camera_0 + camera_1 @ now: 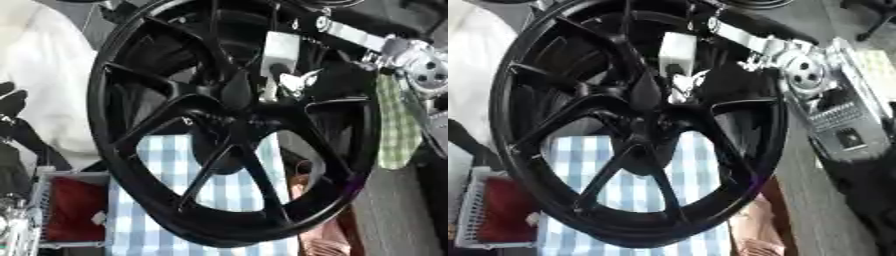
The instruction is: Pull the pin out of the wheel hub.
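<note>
A big black spoked wheel stands tilted and fills most of both views. Its dark hub sits at the centre where the spokes meet. My right arm comes in from the upper right, silver links leading down to the right hand. The hand lies just above and right of the hub, partly crossed by the spokes. I cannot make out the pin; only pale metal bits and a white block with a shaft below it show at the hand. At the left edge a dark shape looks like my left hand.
A blue-and-white checked cloth lies under the wheel. A white basket with something red in it stands at the lower left. A green checked cloth hangs at the right, and my silver right arm lies beside it.
</note>
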You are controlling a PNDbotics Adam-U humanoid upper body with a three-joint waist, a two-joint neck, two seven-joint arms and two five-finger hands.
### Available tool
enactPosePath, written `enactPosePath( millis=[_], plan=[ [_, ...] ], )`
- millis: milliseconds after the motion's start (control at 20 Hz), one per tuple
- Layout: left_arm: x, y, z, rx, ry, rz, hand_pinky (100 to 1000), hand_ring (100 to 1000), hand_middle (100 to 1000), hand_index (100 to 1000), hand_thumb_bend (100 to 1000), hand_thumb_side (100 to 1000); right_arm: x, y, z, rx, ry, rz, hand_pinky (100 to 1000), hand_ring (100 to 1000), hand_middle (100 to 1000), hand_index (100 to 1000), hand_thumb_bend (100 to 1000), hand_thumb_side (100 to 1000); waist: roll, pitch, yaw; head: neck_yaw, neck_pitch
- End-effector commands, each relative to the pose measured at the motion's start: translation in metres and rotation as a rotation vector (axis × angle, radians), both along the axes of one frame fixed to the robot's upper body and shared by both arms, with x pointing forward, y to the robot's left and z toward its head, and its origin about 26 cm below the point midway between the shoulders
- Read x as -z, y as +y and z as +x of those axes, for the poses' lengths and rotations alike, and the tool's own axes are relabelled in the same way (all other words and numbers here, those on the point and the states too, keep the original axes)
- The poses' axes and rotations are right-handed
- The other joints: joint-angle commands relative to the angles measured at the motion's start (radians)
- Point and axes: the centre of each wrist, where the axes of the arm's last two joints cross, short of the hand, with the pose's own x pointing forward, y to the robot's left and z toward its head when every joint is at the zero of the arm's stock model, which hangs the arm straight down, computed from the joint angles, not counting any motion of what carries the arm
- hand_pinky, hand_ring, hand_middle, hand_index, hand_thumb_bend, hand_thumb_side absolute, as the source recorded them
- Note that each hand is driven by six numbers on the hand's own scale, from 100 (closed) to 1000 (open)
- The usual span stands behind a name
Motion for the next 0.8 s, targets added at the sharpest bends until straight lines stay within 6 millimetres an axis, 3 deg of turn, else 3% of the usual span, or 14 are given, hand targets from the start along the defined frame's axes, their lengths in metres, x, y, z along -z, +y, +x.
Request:
enactPosePath(
  millis=[50,500,800],
  plan=[
    [-0.007,-0.001,-0.001,0.004,-0.024,0.005,858,718,663,770,132,770,-0.013,-0.006,-0.005,-0.002,-0.035,0.008,553,498,313,545,100,407,0.004,-0.020,0.000,-0.003,-0.010],
    [-0.006,-0.001,-0.002,0.008,-0.019,0.005,859,718,665,770,130,774,-0.026,-0.015,-0.005,-0.037,-0.032,0.074,549,486,293,529,100,396,0.009,-0.023,-0.001,-0.008,-0.010],
    [-0.006,-0.001,-0.002,0.004,-0.019,0.004,860,719,666,770,129,773,-0.050,-0.039,-0.007,-0.056,-0.066,0.170,560,485,283,532,100,389,0.010,-0.026,-0.002,-0.003,-0.006]
  ],
)
